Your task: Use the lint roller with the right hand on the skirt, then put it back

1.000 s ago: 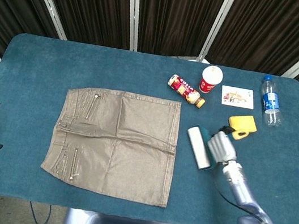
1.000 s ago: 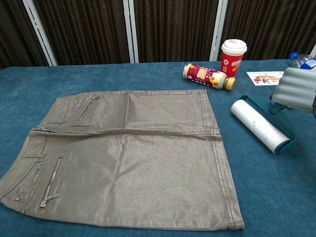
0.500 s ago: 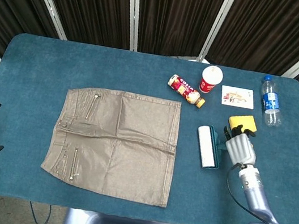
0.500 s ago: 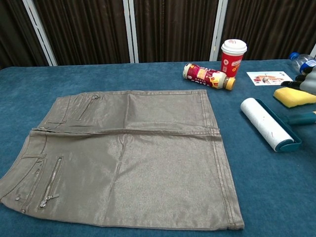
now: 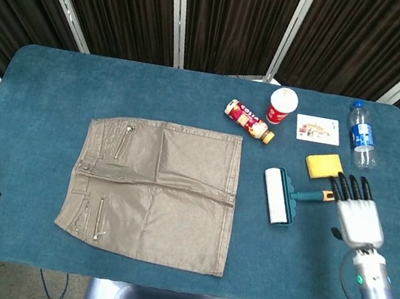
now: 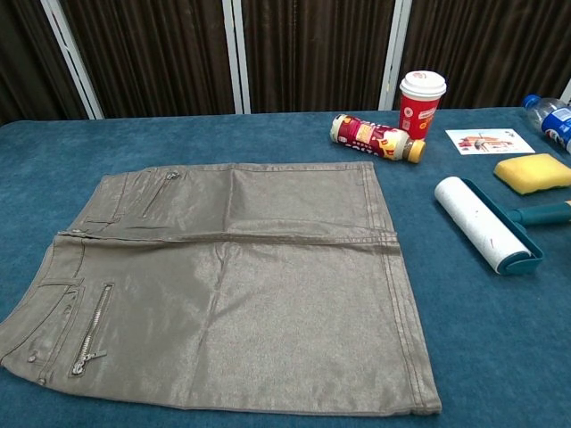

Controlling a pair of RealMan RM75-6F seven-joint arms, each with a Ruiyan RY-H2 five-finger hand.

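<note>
Head view | lint roller: white roll, teal handle, on table | right hand: fingers spread, empty

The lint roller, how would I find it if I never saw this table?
Start at the brown skirt spread on the blue table, then look just past its right hem. The white lint roller with the teal handle lies there, below the yellow sponge. Nothing else nearby is a long white cylinder.
</note>
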